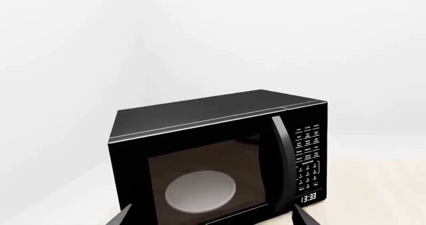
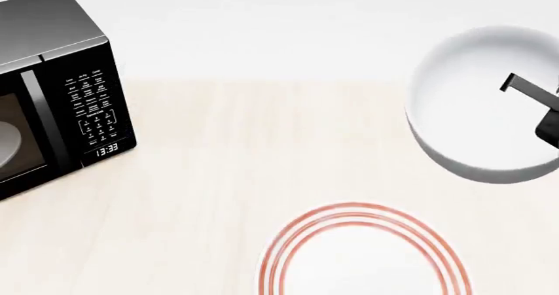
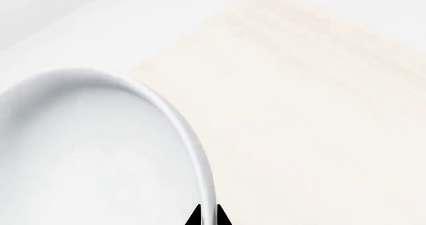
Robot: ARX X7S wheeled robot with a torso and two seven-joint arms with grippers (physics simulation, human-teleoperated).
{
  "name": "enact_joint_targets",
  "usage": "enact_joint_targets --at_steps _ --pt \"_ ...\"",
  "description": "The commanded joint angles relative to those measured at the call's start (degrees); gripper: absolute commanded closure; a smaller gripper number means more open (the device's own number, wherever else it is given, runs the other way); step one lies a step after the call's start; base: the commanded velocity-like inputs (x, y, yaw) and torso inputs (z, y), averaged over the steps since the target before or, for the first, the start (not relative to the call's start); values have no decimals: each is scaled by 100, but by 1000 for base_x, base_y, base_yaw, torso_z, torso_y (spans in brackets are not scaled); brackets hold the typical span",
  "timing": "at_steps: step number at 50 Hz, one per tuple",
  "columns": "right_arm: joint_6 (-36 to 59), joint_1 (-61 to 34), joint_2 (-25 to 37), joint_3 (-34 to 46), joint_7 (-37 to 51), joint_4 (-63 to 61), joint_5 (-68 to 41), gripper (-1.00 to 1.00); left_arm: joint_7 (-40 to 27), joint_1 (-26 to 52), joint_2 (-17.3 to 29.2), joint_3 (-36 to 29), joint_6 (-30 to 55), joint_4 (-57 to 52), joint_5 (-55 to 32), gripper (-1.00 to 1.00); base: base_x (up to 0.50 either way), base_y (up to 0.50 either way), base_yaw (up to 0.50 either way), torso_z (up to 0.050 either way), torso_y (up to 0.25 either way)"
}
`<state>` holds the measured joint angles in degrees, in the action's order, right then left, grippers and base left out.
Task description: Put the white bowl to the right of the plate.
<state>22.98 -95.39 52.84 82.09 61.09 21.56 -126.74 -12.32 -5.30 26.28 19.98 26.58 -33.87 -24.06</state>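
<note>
Between right hand's [image 3: 207,216] fingers, white bowl's [image 3: 100,155] rim.

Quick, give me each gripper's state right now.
Left gripper: open, holding nothing.
Right gripper: shut on the white bowl, fingers pinching its rim.

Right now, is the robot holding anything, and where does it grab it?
Yes: the right gripper pinches the bowl by its rim. The left gripper holds nothing.

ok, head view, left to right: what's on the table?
black microwave → plate → white bowl, with the right gripper pinching its rim at the far right edge.
</note>
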Motion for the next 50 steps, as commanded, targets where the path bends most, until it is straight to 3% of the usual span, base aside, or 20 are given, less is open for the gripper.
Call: enact_joint_targets --at_steps 1,24,50 --pt "-14 162 219 -26 -201 522 64 100 -3 65 8 -121 -12 97 59 -100 0 0 0 0 0" --pt "-182 711 656 -61 -579 963 -210 100 -31 86 28 -223 -13 126 106 -100 0 0 0 1 0" --pt "30 1378 542 119 -1352 2084 -331 100 -46 114 62 -359 -8 140 157 -100 0 0 0 0 1"
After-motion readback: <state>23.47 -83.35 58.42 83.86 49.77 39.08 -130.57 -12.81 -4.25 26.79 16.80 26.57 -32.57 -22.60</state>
